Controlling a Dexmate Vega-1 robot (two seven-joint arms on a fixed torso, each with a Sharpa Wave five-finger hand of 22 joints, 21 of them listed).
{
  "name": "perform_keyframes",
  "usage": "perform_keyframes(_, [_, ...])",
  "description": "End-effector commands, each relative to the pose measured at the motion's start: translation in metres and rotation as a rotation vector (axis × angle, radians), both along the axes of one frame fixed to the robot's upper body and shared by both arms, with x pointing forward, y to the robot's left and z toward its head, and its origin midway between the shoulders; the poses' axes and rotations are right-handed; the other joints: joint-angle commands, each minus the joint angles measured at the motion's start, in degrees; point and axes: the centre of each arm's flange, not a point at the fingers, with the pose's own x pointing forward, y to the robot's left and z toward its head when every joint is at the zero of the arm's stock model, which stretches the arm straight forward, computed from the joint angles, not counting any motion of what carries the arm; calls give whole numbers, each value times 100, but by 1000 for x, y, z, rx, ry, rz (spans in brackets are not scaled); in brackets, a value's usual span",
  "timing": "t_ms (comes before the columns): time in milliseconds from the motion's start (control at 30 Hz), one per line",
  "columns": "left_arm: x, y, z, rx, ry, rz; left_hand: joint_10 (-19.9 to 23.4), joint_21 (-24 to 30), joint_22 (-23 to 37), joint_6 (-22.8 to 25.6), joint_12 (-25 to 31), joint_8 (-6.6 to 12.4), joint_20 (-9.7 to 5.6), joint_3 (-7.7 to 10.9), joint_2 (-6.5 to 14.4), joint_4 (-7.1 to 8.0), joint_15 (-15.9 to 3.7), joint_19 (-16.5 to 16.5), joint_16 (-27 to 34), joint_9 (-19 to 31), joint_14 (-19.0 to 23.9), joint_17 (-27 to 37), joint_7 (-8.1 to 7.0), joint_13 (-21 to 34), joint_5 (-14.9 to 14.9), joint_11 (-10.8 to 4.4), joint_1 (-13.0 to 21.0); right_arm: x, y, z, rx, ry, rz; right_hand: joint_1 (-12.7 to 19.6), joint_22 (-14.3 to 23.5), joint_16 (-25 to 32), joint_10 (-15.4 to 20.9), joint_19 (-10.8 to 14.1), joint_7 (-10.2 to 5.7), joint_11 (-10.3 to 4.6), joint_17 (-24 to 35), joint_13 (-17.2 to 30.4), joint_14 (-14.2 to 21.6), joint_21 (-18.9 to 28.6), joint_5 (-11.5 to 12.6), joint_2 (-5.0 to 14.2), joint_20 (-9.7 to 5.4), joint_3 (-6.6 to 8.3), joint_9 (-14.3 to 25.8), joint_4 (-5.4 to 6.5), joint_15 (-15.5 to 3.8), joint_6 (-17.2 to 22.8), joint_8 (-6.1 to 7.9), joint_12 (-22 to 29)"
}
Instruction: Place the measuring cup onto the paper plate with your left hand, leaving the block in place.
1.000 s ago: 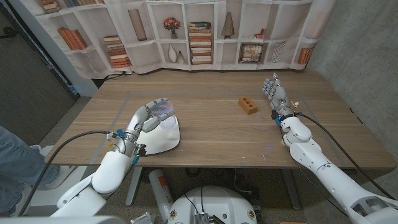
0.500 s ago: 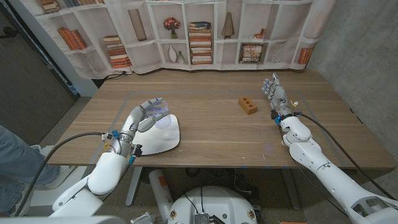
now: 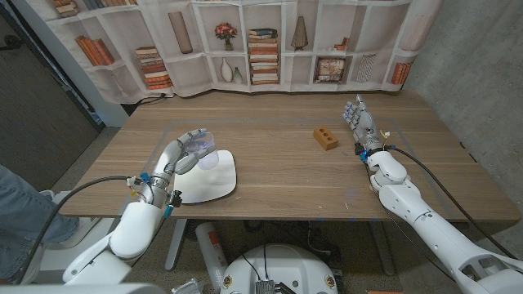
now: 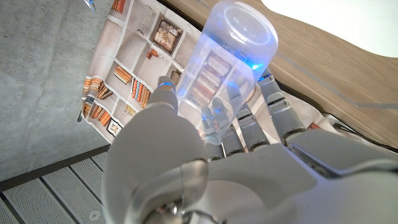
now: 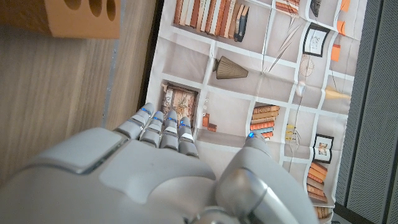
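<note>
Your left hand holds the clear measuring cup in the air over the left part of the wooden desk. In the left wrist view its fingers wrap around the cup's see-through body, with the thumb on one side and the others on the opposite side. The cup is above the upper left part of the white paper plate, clear of it. The plate lies near the front edge of the desk, just right of your left forearm.

Your right hand hovers above the right side of the desk, fingers straight, pressed side by side and holding nothing. The right wrist view shows the same hand with its fingers together, pointing toward the backdrop.

The orange block, with holes in its top face, rests on the desk just left of your right hand and well apart from the plate. Bare wood lies between the block and the plate. Behind the desk hangs a printed bookshelf backdrop. A person's leg in jeans shows at the far left edge, beside the desk.
</note>
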Motion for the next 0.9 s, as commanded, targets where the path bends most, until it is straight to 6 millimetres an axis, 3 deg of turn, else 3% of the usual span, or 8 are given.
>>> perform_keyframes(33, [4, 13, -2, -6, 30, 20, 56, -8, 9, 52, -29, -23, -4, 37, 51, 1, -3, -21, -22, 12, 61, -3, 8, 19, 15, -6, -2, 0, 0, 3, -11, -1, -6, -2, 32, 9, 62, 72, 2, 3, 17, 20, 50, 29, -6, 37, 2, -34, 10, 7, -17, 50, 16, -18])
perform_keyframes(900, [10, 34, -8, -75, 34, 31, 50, -27, 10, 61, -51, -36, -12, 57, 54, -10, -8, -50, -31, 11, 74, 0, 3, 30, 14, -10, -11, -2, -2, 2, -5, 4, -16, -2, 32, 14, 86, 95, 1, -1, 18, 21, 76, 35, -11, 46, -9, -42, 10, 4, -25, 57, 13, -13])
